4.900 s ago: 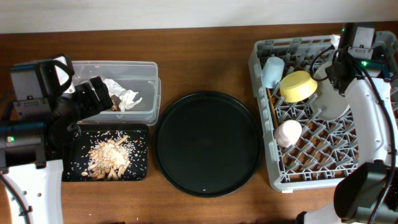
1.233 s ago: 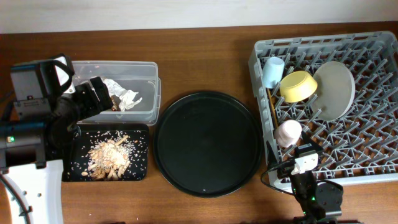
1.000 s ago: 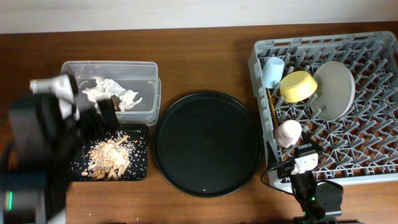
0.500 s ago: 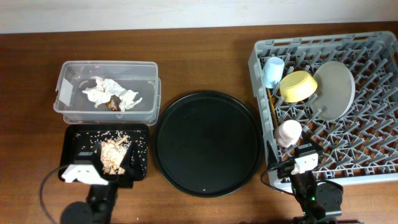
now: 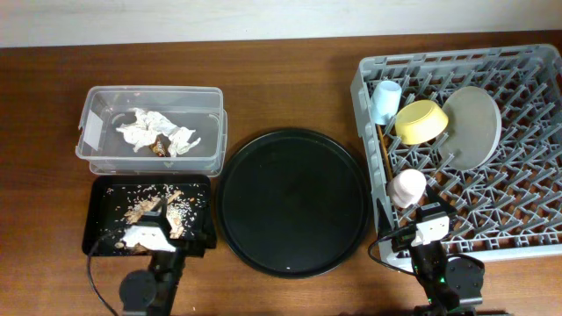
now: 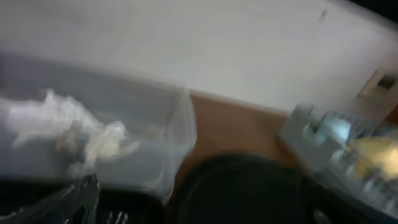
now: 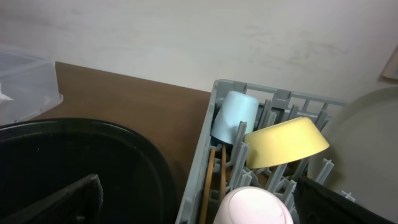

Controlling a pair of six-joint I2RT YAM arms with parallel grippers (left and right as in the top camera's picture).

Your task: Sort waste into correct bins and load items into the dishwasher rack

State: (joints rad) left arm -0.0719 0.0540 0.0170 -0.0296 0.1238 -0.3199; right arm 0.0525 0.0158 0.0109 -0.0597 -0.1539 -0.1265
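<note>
The clear tub (image 5: 90,147) at the back left holds crumpled white tissues (image 5: 156,133) with a brown bit. The shallow black tray (image 5: 98,230) in front of it holds tan food scraps (image 5: 167,211). The grey rack (image 5: 527,219) at the right holds the blue cup (image 5: 385,101), yellow bowl (image 5: 420,121), grey plate (image 5: 474,127), pink cup (image 5: 407,187) and chopsticks (image 5: 385,158). My left gripper (image 5: 149,232) is well above the black tray's front edge; its wrist view is blurred. My right gripper (image 7: 198,186) is open and empty, just in front of the pink cup (image 7: 254,206).
The large round black tray (image 5: 292,202) lies between the bins and the rack. Both arms are folded down at the table's front edge, the right one (image 5: 428,230) at the rack's front left corner.
My left arm has left the clear tub and dropped to the table's front edge by the black tray. My right arm left the rack's back corner earlier and now rests at the front.
</note>
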